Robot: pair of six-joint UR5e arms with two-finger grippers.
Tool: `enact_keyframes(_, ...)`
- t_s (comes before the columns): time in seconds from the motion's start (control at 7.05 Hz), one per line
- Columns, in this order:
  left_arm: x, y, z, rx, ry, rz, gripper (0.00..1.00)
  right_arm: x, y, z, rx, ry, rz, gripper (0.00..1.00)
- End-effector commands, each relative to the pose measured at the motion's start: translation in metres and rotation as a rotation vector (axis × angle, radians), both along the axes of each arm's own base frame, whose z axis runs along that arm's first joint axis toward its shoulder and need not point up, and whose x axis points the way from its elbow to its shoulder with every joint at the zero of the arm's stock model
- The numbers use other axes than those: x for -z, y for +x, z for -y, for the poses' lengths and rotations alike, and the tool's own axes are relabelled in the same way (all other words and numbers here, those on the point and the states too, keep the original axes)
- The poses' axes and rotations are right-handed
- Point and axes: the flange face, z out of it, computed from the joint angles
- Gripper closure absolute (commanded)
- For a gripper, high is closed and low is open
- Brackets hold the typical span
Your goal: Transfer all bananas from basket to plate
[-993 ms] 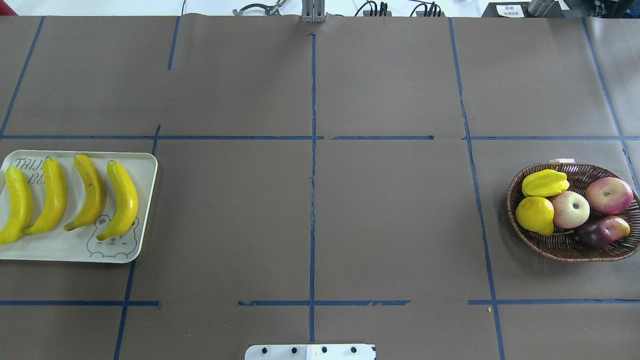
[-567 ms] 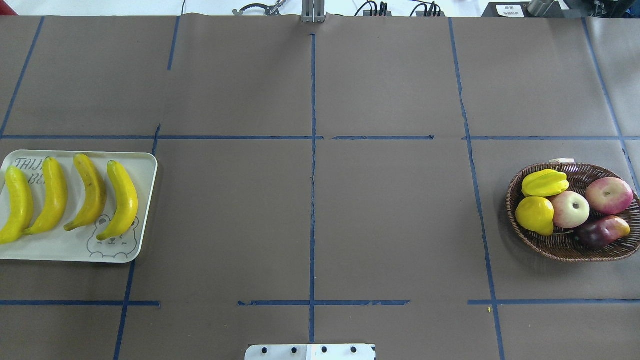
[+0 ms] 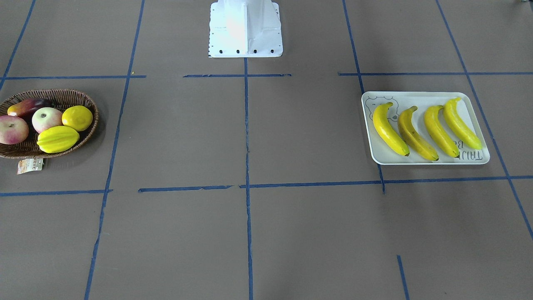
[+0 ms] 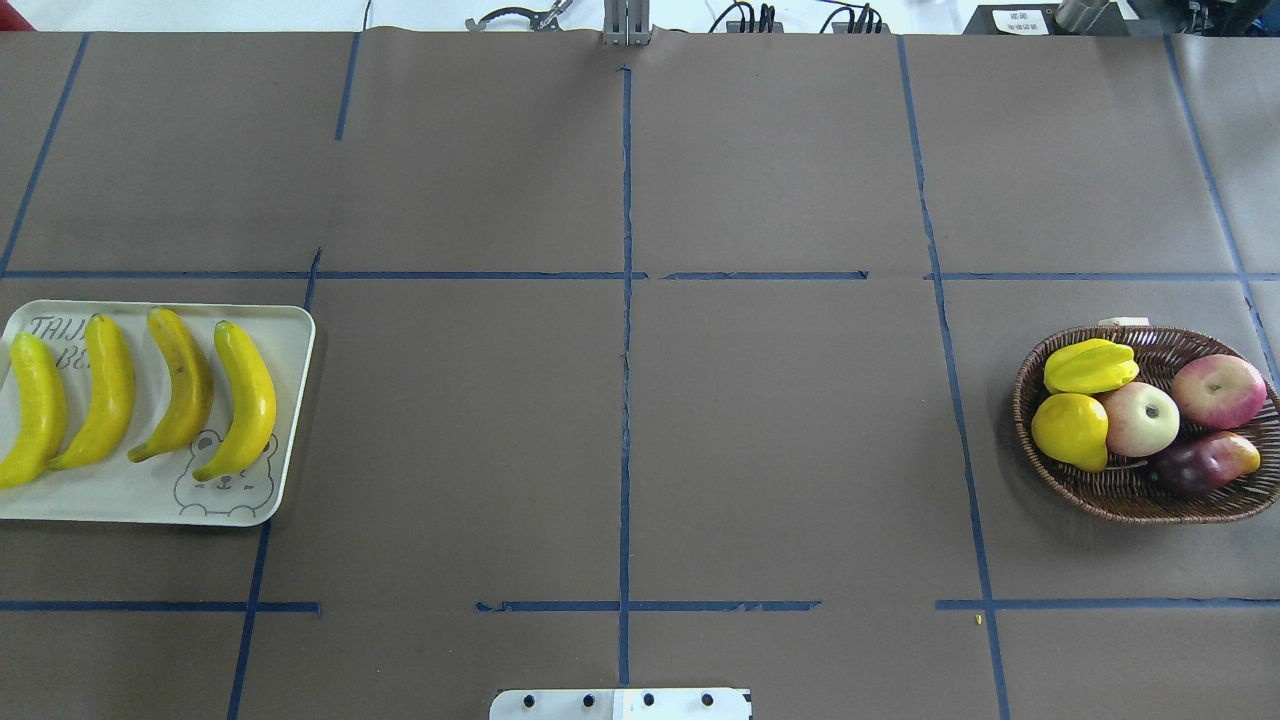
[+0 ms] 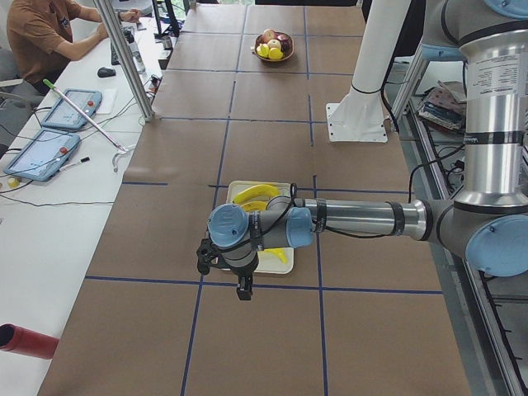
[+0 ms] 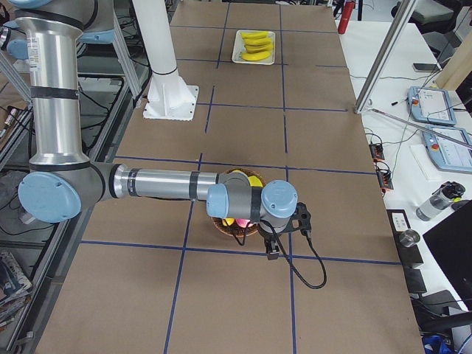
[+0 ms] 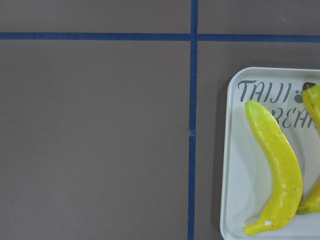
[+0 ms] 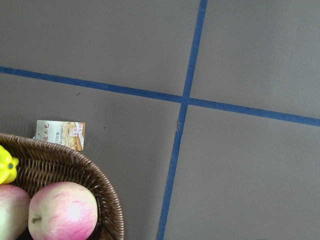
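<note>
Several yellow bananas (image 4: 245, 400) lie side by side on the white plate (image 4: 150, 500) at the table's left; one of them (image 7: 277, 165) shows in the left wrist view. The wicker basket (image 4: 1100, 490) at the right holds other fruit and no bananas. My left gripper (image 5: 245, 290) hangs above the near edge of the plate (image 5: 239, 188). My right gripper (image 6: 271, 251) hangs above the near rim of the basket (image 6: 221, 227). Both show only in the side views, so I cannot tell whether either is open or shut.
In the basket lie a starfruit (image 4: 1090, 366), a lemon (image 4: 1070, 430), two apples (image 4: 1140, 418) and a dark mango (image 4: 1205, 462). A paper tag (image 8: 60, 133) lies by the rim. A person (image 5: 49, 33) sits beside the table with tablets (image 5: 37, 153).
</note>
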Motion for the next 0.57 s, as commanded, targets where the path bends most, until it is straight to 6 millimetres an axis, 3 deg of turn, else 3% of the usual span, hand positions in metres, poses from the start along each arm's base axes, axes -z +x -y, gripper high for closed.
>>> enact_keyframes(0.0, 0.001, 0.000, 0.000, 0.001, 0.002, -0.001, 0.00, -0.015, 0.008, -0.003, -0.014, -0.029, -0.011, 0.00)
enact_keyframes(0.43, 0.004, 0.000, 0.001, 0.001, 0.008, -0.001, 0.00, -0.024, 0.013, -0.015, -0.038, -0.063, -0.004, 0.00)
